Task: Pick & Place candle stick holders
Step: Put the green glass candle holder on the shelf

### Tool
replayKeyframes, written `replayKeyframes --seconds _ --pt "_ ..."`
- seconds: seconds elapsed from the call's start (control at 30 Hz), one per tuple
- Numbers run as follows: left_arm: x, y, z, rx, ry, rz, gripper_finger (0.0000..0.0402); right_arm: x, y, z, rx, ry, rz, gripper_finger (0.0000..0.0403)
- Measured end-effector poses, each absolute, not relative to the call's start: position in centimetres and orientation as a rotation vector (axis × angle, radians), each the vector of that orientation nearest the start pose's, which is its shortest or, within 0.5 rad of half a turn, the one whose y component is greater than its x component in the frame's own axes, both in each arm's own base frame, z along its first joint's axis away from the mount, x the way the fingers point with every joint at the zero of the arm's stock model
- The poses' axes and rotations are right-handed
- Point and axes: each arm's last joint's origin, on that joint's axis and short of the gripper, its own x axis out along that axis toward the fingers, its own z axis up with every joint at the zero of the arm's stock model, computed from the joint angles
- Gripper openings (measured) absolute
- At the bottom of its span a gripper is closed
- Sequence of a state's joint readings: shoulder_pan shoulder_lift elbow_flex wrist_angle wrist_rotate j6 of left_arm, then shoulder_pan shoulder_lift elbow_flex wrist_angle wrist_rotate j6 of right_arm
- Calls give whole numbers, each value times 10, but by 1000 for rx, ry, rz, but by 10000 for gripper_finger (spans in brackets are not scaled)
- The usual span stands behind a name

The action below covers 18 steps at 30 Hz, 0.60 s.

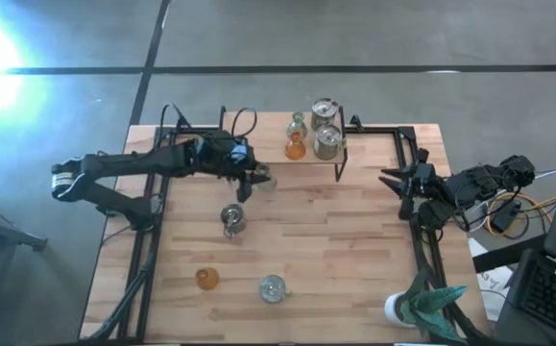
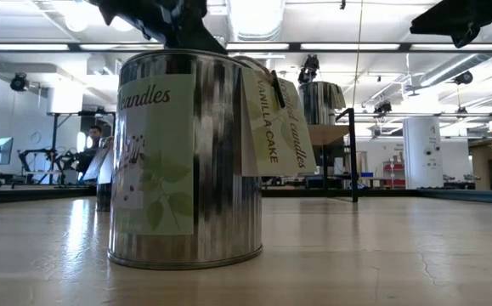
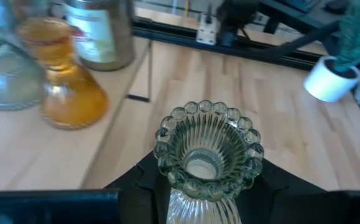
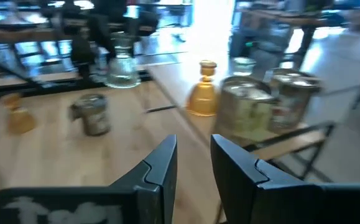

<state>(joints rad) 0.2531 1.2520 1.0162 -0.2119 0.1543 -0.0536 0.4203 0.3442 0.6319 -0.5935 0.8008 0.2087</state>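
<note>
My left gripper (image 1: 256, 179) is at the left part of the rack's front edge, shut on a pale green ribbed glass holder (image 3: 207, 152) with a beaded rim. On the wooden rack shelf (image 1: 354, 130) stand two silvery tins (image 1: 326, 127), an amber holder (image 1: 295, 147) and a pale green holder (image 1: 297, 123). On the table stand two silvery tins and an amber holder (image 1: 206, 279). My right gripper (image 1: 393, 183) waits at the table's right side, open and empty (image 4: 193, 163). My left gripper pinches the pale green holder by its ribbed body (image 3: 186, 199), just below the beaded rim, one finger (image 3: 142, 180) on each side. The holder is upright, its mouth up. Its foot is clear of the table.
A white pot with a teal plant (image 1: 422, 306) stands at the near right corner. A black frame (image 1: 422, 240) runs along the table's sides. In the low view a silvery tin (image 2: 186, 161) fills the foreground. Bare wood lies between the rack and the near holders.
</note>
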Motion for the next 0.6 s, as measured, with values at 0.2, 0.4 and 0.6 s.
replayKeyframes --seconds 0.2,0.4,0.6 --pt "269 82 322 -120 430 162 134 75 10 293 22 206 -430 81" --pt "264 111 330 -107 419 301 134 75 10 293 23 205 -430 69" --pt "268 139 330 -135 434 372 134 75 10 293 23 205 -430 63"
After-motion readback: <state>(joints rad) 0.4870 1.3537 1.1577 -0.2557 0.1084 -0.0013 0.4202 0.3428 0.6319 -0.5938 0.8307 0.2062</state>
